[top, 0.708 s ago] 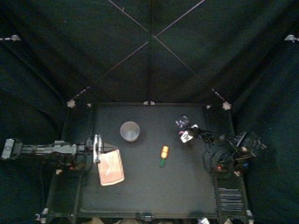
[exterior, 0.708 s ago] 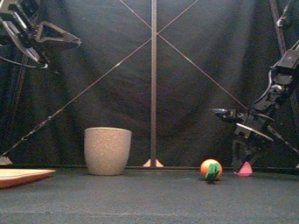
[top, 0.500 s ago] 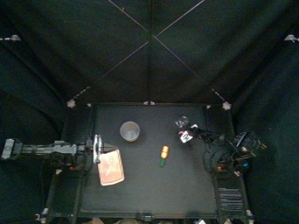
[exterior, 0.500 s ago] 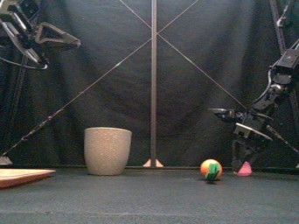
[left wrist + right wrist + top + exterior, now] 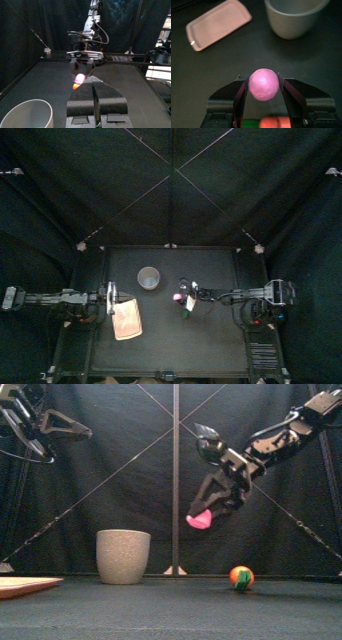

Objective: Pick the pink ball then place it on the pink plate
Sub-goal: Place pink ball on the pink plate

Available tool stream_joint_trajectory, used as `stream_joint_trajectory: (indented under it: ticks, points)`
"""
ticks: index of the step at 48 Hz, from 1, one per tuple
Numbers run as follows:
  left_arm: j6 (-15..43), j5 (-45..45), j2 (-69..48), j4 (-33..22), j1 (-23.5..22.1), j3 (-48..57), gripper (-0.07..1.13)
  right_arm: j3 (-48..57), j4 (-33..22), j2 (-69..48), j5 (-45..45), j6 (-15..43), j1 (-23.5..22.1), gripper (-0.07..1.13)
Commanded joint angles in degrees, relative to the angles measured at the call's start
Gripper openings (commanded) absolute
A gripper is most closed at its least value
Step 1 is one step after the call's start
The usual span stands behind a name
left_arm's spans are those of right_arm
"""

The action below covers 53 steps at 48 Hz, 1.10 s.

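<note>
We now see the right gripper (image 5: 203, 512) up high and swung toward the middle, lifting the pink ball (image 5: 199, 519) off the table (image 5: 134, 609), no longer low at the right.

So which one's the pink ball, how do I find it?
Look above the small black table, where the right arm reaches toward the middle. Its black hand pinches a smooth pink egg-shaped ball up in the air. Unlike the round orange-and-green toy and tall grey speckled cup, it touches no table.

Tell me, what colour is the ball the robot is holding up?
Pink. The small oval ball, clamped in the right gripper, shows best in the right wrist view.
</note>
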Motion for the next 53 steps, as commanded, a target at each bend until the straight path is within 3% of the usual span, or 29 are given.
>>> stream_joint_trajectory:
  ticks: [1,8,17,34,45,53]
  points:
    - [0.0,-0.53,0.26,0.0,0.09,-0.79,-0.02,-6.15,0.26,4.22,-2.37,0.0,4.75,0.66]
    - [0.0,-0.53,0.26,0.0,0.09,-0.62,-0.02,-14.33,1.14,13.27,-3.78,-0.09,8.88,0.66]
    - [0.0,-0.53,0.18,0.0,0.09,-0.35,-0.02,-26.46,0.26,24.43,-5.63,-0.53,10.63,0.66]
    - [0.35,-0.53,-0.44,0.26,3.34,-1.14,-0.02,-47.64,-4.66,38.23,0.0,-0.09,9.67,0.66]
    - [0.26,-0.53,-0.7,0.26,3.6,-1.05,-0.02,-55.46,-5.27,43.15,3.34,-0.18,8.09,0.66]
    - [0.26,-0.53,-0.79,0.26,3.6,-1.14,-0.02,-58.97,-6.77,45.79,5.71,-0.18,6.42,0.74]
